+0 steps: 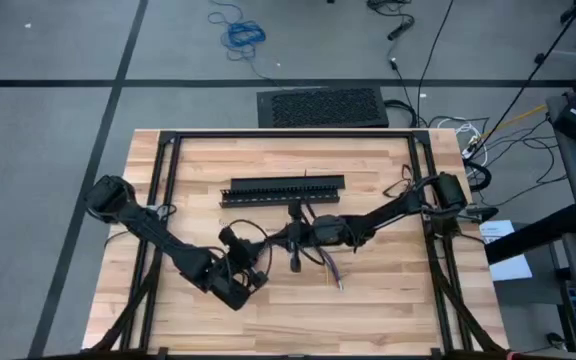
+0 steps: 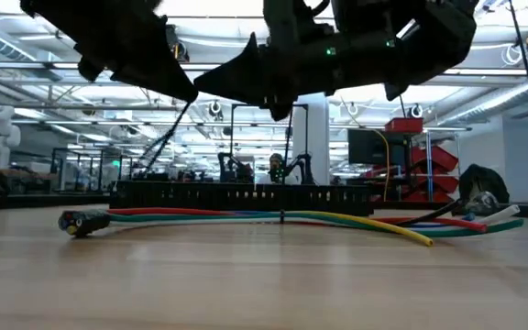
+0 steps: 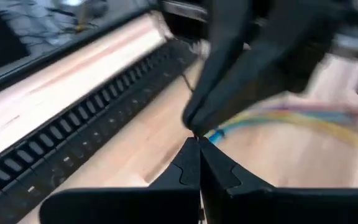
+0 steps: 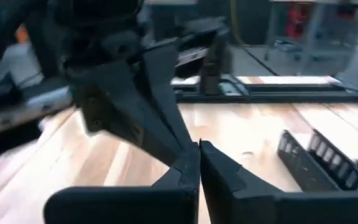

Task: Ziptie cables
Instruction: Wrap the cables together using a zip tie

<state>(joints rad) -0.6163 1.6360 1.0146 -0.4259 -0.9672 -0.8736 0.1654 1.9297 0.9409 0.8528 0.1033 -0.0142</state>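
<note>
Low view: I am holding both pinched-together grippers, left (image 3: 197, 142) and right (image 4: 199, 147), tip-to-tip mid-frame above the cables (image 2: 273, 218), so neither is holding the cables.

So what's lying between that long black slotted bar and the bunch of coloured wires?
Only bare wood, seen from above: bar, wires, table.

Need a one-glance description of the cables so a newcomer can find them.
Start at the wooden table and find the long black slotted bar across its middle. Just in front lie the cables, under the two arms: the only multicoloured thing there, thin yellow, green, red and blue strands.
</note>
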